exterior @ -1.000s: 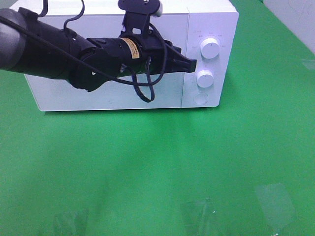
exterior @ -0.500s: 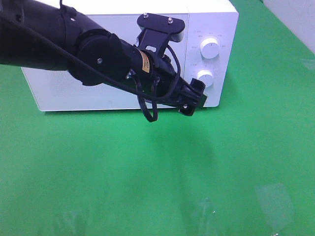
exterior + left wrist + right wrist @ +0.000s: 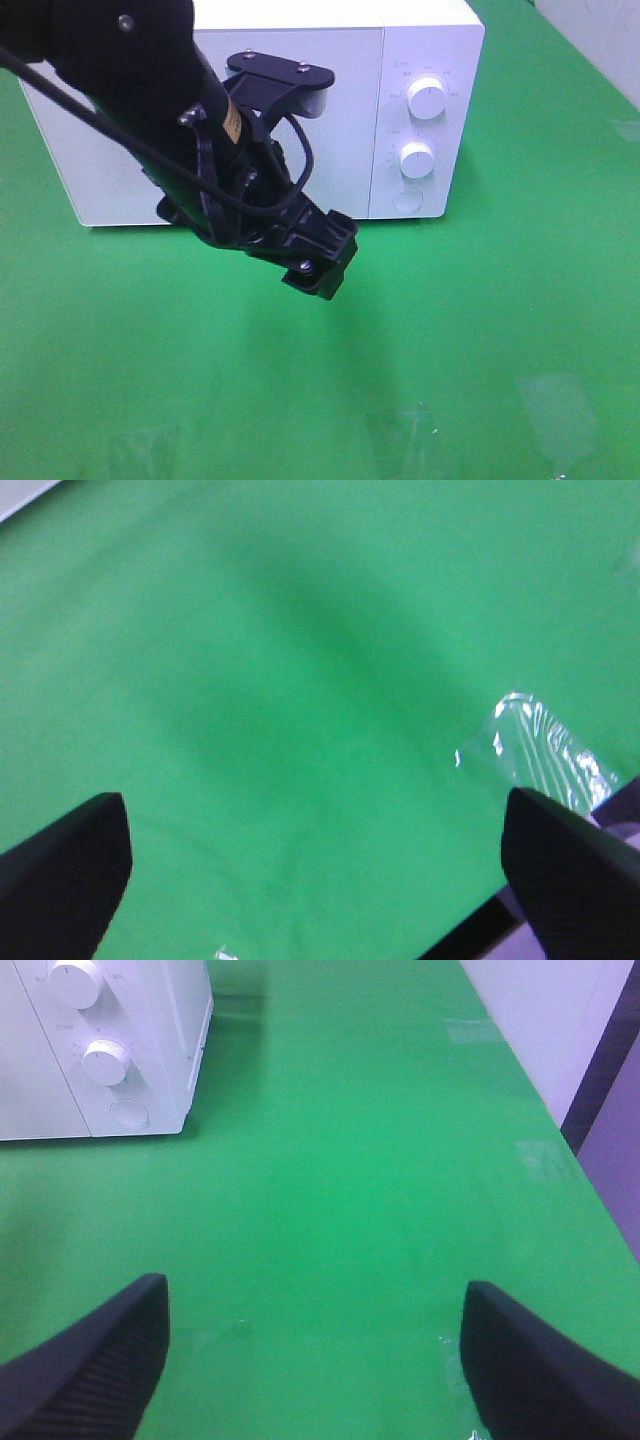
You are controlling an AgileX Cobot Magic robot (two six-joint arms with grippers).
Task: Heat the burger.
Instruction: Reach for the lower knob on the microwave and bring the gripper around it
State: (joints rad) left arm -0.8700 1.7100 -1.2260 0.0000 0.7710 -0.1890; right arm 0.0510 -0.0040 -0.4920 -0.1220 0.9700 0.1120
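Note:
The burger is out of view in every frame. A white microwave (image 3: 300, 100) stands at the back of the green table with its door shut; its two knobs (image 3: 427, 98) and round button (image 3: 407, 200) face me. It also shows in the right wrist view (image 3: 130, 1050). My left gripper (image 3: 318, 272) hangs in front of the microwave door, pointing down at the table; in the left wrist view (image 3: 320, 880) its fingers stand wide apart over bare green cloth, holding nothing. My right gripper (image 3: 315, 1360) is open and empty over the cloth to the right of the microwave.
The green cloth (image 3: 450, 320) covers the table. Clear tape patches lie near the front (image 3: 560, 410) and show in the left wrist view (image 3: 535, 750). The table's right edge (image 3: 590, 1210) meets a white wall.
My left arm has swung away from the microwave's control panel, down and to the left, and now points at the table in front of the door.

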